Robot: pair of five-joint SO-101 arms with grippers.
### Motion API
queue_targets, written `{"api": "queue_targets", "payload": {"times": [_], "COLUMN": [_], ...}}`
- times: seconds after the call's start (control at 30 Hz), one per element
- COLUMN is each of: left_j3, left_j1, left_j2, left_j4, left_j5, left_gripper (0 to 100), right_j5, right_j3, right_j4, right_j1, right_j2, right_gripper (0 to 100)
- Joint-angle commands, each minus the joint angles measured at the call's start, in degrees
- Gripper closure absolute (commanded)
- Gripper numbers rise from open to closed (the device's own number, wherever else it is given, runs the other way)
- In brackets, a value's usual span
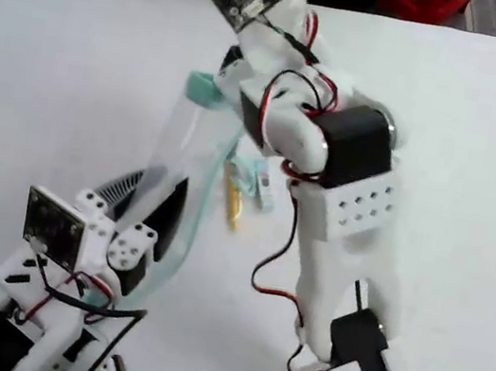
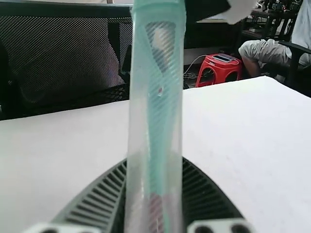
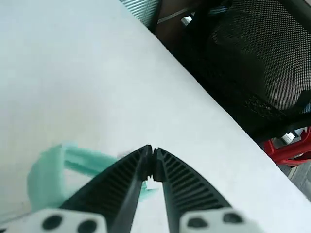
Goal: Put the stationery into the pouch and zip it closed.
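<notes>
Left gripper [image 2: 154, 170]: clamping on the near end of the pouch [image 1: 179, 159].
Right gripper [image 3: 152, 162]: pinching together on the pouch's teal far end.

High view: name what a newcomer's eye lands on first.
A clear pouch with a teal zip is held stretched at the centre. The left pincer clamps its near end; the right pincer pinches the far zip end. A yellow pen lies outside, beside it.

Pouch [image 1: 180, 150] clear glossy plastic, probably; table [image 1: 58, 66] matt.
</notes>
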Motion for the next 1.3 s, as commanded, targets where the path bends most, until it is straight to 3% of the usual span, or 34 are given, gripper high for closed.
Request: {"api": "queue_targets", "payload": {"times": [0.0, 0.3, 0.47, 0.7, 0.9, 1.07, 1.27], "left_j3": [-0.44, -0.35, -0.35, -0.09, 1.41, 1.32, 1.32], "left_j1": [-0.04, 0.04, 0.04, 0.04, 0.04, 0.04, 0.04], "left_j2": [-0.57, -0.57, -0.57, -0.57, -0.57, -0.57, -0.57], "left_j4": [-0.53, -0.44, -0.09, 0.26, -0.18, -0.18, -0.18], "left_j5": [0.44, 0.44, 0.53, 0.53, 0.53, 0.44, 0.44], "left_gripper": [92, 92, 92, 92, 92, 92, 92], "right_j5": [7.82, 8.26, 7.21, -3.78, -3.43, 5.89, 6.68], "right_j3": [0.88, 2.55, -2.55, -3.43, 0.09, 0.00, 0.00], "right_j4": [5.49, 5.14, -1.45, -15.60, -11.56, -4.88, -2.59], "right_j1": [-8.22, -18.59, -7.25, 4.97, 2.24, -3.03, 3.47], "right_j2": [-1.54, -8.92, -8.92, -8.75, -2.77, 1.19, 1.19], "right_gripper": [98.1, 98.1, 98.1, 98.1, 98.1, 98.1, 98.1]}}
